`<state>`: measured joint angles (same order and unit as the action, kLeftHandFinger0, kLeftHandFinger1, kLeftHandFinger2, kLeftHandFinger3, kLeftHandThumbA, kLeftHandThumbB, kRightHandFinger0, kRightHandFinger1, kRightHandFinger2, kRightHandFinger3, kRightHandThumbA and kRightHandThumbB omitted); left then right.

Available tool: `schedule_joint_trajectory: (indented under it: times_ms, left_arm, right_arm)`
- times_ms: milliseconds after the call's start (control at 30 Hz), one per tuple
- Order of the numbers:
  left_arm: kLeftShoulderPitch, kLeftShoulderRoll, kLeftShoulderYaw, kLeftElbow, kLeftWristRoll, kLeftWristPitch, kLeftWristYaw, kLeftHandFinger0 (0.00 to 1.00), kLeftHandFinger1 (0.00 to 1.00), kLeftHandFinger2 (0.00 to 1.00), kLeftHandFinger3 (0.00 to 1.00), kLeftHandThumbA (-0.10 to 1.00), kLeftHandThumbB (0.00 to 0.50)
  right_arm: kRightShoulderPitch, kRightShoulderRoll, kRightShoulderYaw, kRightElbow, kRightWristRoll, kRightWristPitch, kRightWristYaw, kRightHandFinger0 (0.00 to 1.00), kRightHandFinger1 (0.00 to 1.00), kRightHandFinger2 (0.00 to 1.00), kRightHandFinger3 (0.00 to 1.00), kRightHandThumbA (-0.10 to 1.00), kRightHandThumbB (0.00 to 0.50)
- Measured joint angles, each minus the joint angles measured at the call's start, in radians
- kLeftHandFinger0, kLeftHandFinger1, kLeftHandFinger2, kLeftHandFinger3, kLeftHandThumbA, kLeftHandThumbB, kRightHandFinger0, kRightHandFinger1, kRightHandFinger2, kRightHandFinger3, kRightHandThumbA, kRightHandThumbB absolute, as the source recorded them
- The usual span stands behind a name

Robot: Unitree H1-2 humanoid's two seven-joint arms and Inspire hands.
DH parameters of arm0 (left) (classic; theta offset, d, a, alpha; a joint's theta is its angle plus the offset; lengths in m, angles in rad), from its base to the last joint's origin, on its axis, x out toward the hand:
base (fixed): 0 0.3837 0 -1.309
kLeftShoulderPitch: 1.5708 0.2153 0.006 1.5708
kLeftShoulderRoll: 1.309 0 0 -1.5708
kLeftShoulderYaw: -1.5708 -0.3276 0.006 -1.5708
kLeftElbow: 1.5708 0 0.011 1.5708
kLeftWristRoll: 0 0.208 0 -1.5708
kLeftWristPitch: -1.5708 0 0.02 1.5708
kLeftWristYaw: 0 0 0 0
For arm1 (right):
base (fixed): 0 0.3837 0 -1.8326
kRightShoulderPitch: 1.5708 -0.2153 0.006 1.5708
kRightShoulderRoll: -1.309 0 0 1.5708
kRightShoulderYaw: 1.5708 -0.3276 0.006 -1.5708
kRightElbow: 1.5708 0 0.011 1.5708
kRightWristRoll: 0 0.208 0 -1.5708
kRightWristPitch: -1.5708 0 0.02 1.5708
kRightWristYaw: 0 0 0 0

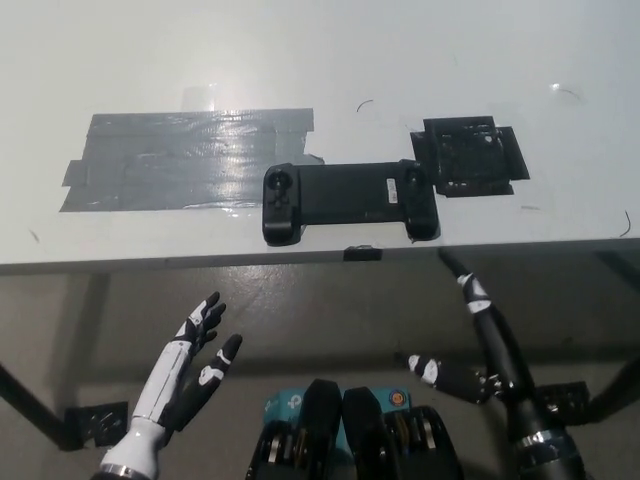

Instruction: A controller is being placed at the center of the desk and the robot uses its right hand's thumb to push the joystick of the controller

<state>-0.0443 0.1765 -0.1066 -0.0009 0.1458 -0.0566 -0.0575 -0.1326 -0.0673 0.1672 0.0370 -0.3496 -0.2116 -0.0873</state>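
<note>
Black controller (350, 200) lies flat near the white desk's (320, 60) front edge, its joystick (279, 184) at the left end, between grey tape (190, 160) and black tape (470, 155). Below the desk edge, both hands hover released, fingers spread: right hand (470, 350), left hand (195, 365).

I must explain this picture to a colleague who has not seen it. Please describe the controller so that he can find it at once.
Look at the white desk, near its front edge. Between a wide grey tape patch on the left and a smaller black tape patch on the right lies the controller. It is the only raised, solid object there: a long black bar with a grip at each end and a round joystick on its left grip.
</note>
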Motion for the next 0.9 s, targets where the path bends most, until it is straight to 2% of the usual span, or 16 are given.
schedule_joint_trajectory:
  times_ms: [233,367,400,433,533,567,600,667,733,767,800,900]
  left_arm:
    - [0.020,-0.001,-0.006,-0.002,0.001,0.000,-0.007,1.00,1.00,1.00,1.00,0.73,0.000]
    - [0.024,-0.001,-0.007,-0.004,0.003,0.001,-0.007,1.00,1.00,1.00,1.00,0.72,0.000]
    - [0.025,-0.001,-0.007,-0.005,0.003,0.001,-0.007,1.00,1.00,1.00,1.00,0.69,0.000]
    - [0.024,-0.001,-0.007,-0.005,0.004,0.001,-0.007,1.00,1.00,1.00,1.00,0.69,0.000]
    - [0.024,-0.001,-0.007,-0.006,0.007,0.001,-0.007,1.00,1.00,1.00,1.00,0.69,0.000]
    - [0.025,-0.001,-0.007,-0.006,0.008,0.001,-0.007,1.00,1.00,1.00,1.00,0.69,0.000]
    - [0.025,-0.001,-0.007,-0.006,0.009,0.001,-0.007,1.00,1.00,1.00,1.00,0.69,0.000]
    - [0.025,-0.001,-0.007,-0.006,0.011,0.001,-0.007,1.00,1.00,1.00,1.00,0.69,0.009]
    - [0.024,-0.001,-0.007,-0.006,0.011,0.001,-0.007,1.00,1.00,1.00,1.00,0.69,0.011]
    - [0.025,-0.001,-0.007,-0.006,0.012,0.001,-0.007,1.00,1.00,1.00,1.00,0.69,0.014]
    - [0.025,-0.001,-0.007,-0.006,0.012,0.001,-0.007,1.00,1.00,1.00,1.00,0.69,0.015]
    - [0.025,-0.001,-0.007,-0.006,0.013,0.001,-0.007,1.00,1.00,1.00,1.00,0.69,0.015]
  right_arm:
    - [-0.128,0.025,-0.093,-0.008,0.007,0.030,-0.022,1.00,1.00,1.00,1.00,0.96,0.146]
    - [-0.245,0.030,-0.131,0.066,0.014,0.073,-0.026,1.00,1.00,1.00,1.00,0.98,0.205]
    - [-0.278,0.034,-0.143,0.096,0.019,0.085,-0.027,1.00,1.00,1.00,1.00,0.98,0.160]
    - [-0.305,0.037,-0.154,0.133,0.027,0.099,-0.027,1.00,1.00,1.00,1.00,0.98,0.216]
    - [-0.387,0.048,-0.191,0.236,0.055,0.132,-0.027,1.00,1.00,1.00,1.00,0.99,0.214]
    - [-0.417,0.052,-0.204,0.272,0.064,0.142,-0.028,1.00,1.00,1.00,1.00,0.93,0.244]
    - [-0.443,0.054,-0.213,0.318,0.073,0.149,-0.028,1.00,1.00,1.00,1.00,0.92,0.252]
    - [-0.504,0.058,-0.232,0.412,0.093,0.163,-0.031,1.00,1.00,1.00,1.00,0.88,0.230]
    - [-0.547,0.061,-0.240,0.484,0.105,0.170,-0.034,1.00,1.00,1.00,1.00,0.89,0.229]
    - [-0.568,0.062,-0.241,0.527,0.108,0.171,-0.038,1.00,1.00,1.00,1.00,0.94,0.240]
    - [-0.580,0.063,-0.240,0.551,0.109,0.172,-0.041,1.00,1.00,1.00,1.00,0.95,0.240]
    - [-0.624,0.064,-0.231,0.669,0.105,0.173,-0.065,1.00,1.00,1.00,1.00,0.93,0.218]
